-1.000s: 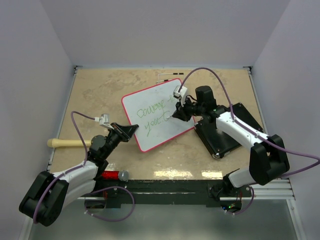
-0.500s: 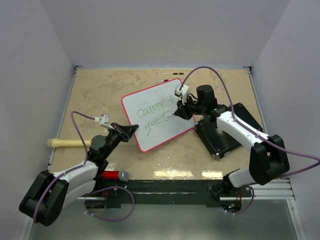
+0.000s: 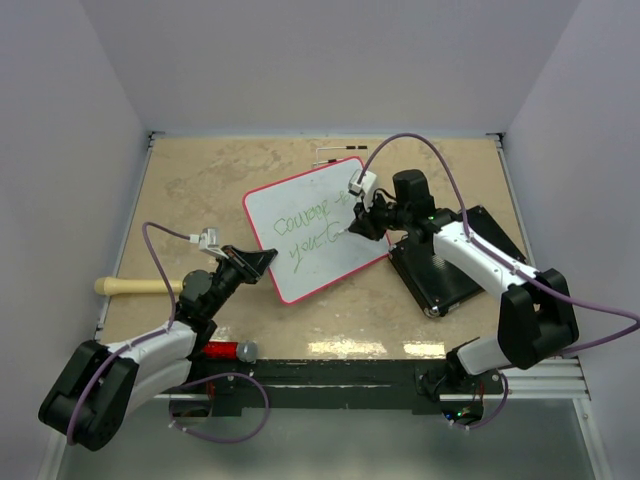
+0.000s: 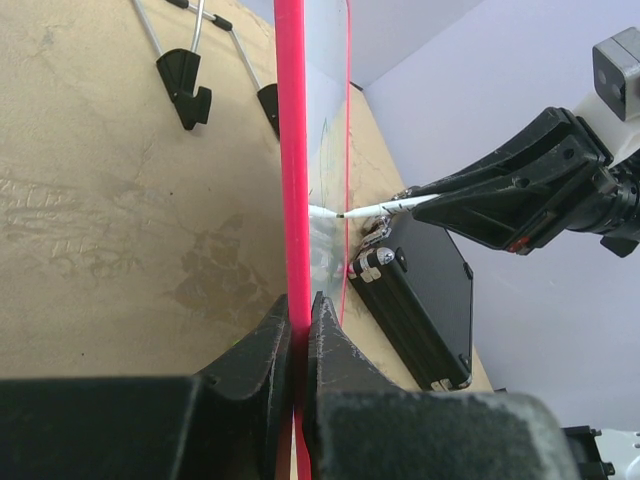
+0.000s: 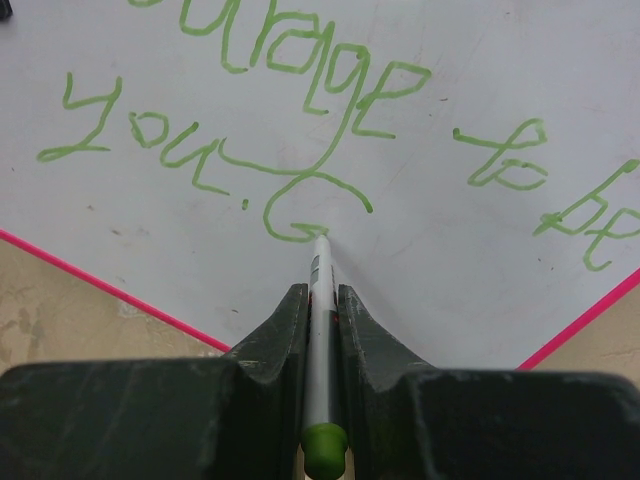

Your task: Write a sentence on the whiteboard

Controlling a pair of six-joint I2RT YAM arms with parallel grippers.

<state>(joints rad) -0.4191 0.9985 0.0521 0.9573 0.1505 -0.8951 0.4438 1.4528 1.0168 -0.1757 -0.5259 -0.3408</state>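
The whiteboard (image 3: 318, 272) sits angled mid-surface (image 3: 200, 180). Green writing fills one line and starts a second, so the sentence looks unfinished. The right end effector (image 5: 318, 292) clenches a green marker (image 5: 319, 255), tip on the board. The left end effector (image 4: 301, 308) pinches the board's red rim.

A black rectangular pad (image 3: 440, 283) lies flat near the right edge of the tan tabletop (image 3: 200, 190). A pale wooden handle (image 3: 135, 286) rests at the left edge. At the near edge lies a red cylinder (image 3: 222, 351), possibly a marker. A thin wire piece (image 3: 335, 155) sits by the far edge.
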